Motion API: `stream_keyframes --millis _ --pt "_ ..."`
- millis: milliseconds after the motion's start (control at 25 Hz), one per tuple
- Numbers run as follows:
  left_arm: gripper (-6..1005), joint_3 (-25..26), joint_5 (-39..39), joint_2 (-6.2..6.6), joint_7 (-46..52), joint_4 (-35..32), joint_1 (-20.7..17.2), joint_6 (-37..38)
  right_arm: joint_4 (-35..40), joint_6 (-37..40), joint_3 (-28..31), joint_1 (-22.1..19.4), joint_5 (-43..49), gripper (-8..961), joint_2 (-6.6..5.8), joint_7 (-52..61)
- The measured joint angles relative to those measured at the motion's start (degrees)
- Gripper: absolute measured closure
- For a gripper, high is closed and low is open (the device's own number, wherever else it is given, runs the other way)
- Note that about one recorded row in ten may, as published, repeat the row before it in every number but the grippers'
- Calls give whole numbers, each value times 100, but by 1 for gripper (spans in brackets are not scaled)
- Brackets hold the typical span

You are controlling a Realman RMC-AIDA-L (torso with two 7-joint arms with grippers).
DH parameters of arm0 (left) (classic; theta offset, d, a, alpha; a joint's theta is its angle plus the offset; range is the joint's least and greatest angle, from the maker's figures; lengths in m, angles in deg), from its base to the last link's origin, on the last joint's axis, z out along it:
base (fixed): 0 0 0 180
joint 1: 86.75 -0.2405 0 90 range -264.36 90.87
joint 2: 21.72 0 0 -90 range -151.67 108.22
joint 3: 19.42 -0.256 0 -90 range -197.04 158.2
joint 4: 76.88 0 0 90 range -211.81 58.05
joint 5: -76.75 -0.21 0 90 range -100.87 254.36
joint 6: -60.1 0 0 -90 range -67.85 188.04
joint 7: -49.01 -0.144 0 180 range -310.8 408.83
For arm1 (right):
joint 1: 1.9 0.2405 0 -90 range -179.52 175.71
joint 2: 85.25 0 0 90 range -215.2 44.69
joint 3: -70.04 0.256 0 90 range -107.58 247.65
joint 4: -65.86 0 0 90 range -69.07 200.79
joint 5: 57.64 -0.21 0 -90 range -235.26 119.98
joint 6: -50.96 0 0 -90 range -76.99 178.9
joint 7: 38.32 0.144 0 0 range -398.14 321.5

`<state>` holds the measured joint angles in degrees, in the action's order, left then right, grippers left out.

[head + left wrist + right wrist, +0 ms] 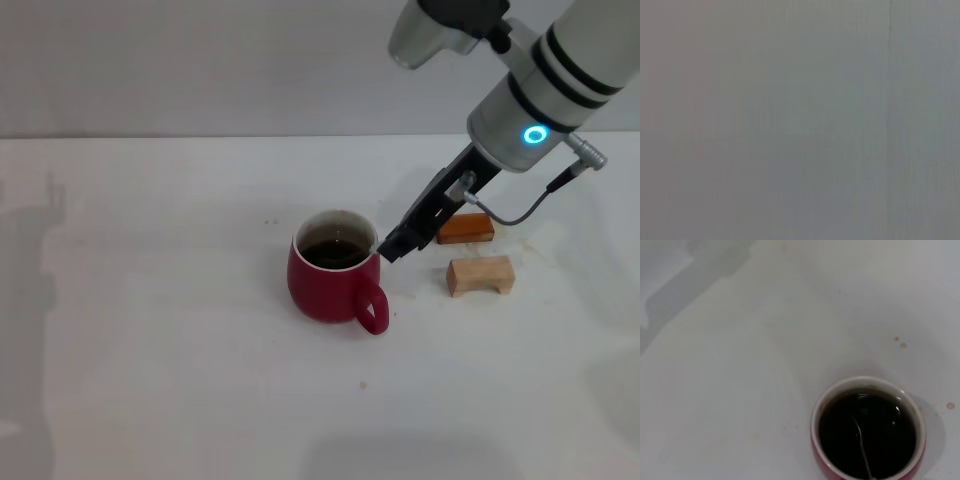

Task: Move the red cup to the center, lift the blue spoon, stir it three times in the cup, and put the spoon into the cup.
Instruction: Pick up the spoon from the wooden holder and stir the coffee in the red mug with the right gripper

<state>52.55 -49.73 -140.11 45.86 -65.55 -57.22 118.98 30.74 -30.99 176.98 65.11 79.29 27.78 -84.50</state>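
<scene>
The red cup (325, 285) stands near the middle of the white table (150, 330), its handle toward the front right, and it holds dark liquid. My right gripper (393, 245) reaches down from the upper right to the cup's right rim, shut on the blue spoon (374, 248), of which only a pale tip shows at the fingertips. In the right wrist view the cup (840, 386) is seen from above. The spoon's thin metal neck (861, 440) dips into the liquid, and its bowl is submerged. My left gripper shows in no view.
Right of the cup lie two small blocks: an orange-brown one (466, 228) behind the right arm and a pale wooden one (481, 275) nearer the front. A few brown drops (900, 342) spot the table near the cup. The left wrist view shows only a grey surface.
</scene>
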Motion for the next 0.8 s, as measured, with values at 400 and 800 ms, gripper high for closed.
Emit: stream_keyframes --millis 400,800 --pt "338 2 0 6 -1 1 0 7 -8 186 -34 121 -36 818 126 -42" --pt "338 1 0 18 -1 3 -7 70 130 694 -42 289 492 818 148 197"
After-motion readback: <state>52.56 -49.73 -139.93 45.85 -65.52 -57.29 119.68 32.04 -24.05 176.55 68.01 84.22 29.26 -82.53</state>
